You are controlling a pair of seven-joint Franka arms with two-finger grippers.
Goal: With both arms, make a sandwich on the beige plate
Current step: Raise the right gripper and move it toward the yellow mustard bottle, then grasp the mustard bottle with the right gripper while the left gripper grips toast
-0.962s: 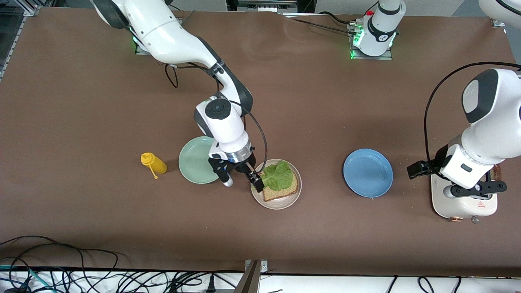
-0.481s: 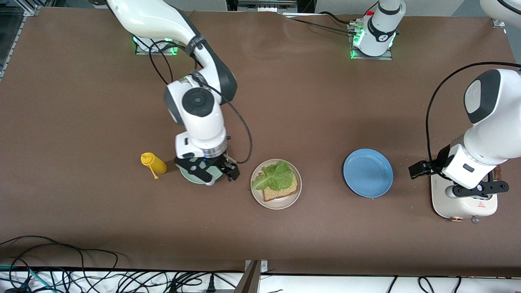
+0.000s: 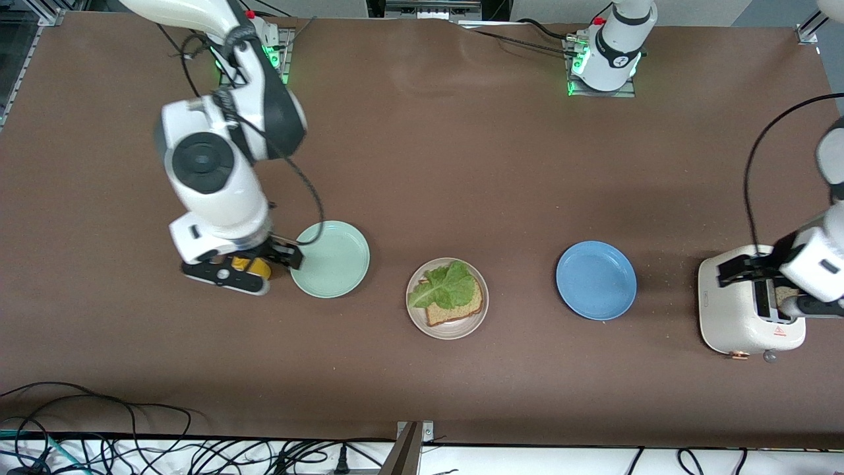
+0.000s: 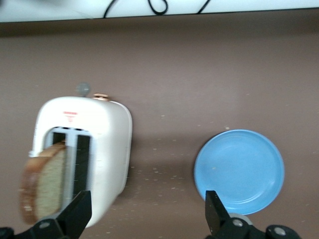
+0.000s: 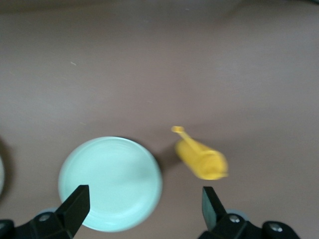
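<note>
1. The beige plate (image 3: 447, 298) sits mid-table, toward the camera-side edge, between the mint-green plate (image 3: 330, 258) and the blue plate (image 3: 596, 280). On it: one bread slice (image 3: 455, 305) with a lettuce leaf (image 3: 446, 286) laid over it. No top slice, so the sandwich is judged half built.
2. The second bread slice (image 4: 44, 181) stands upright in a slot of the white toaster (image 3: 748, 307), at the left arm's end of the table near the camera-side edge.
3. The left gripper (image 4: 148, 215) hangs over the toaster, fingers spread wide, holding nothing; the slice lies off toward one finger, not between the two.
4. The right gripper (image 5: 144, 209) hangs over the yellow mustard bottle (image 5: 202, 158), which lies just beside the mint-green plate. Its fingers are spread and empty.
5. Risks, as judgement:
   - A left gripper descending off-centre could strike the toaster wall or crush the slice's crust, since the slice is not centred between the fingers.
   - Bread is soft; a hard pinch may tear it, and a light one may drop it over the blue plate in transit.
   - The lettuce overhangs its slice, so a skewed placement could push the leaf off the beige plate.
   - The bottle lies on its side and could roll if nudged.
</note>
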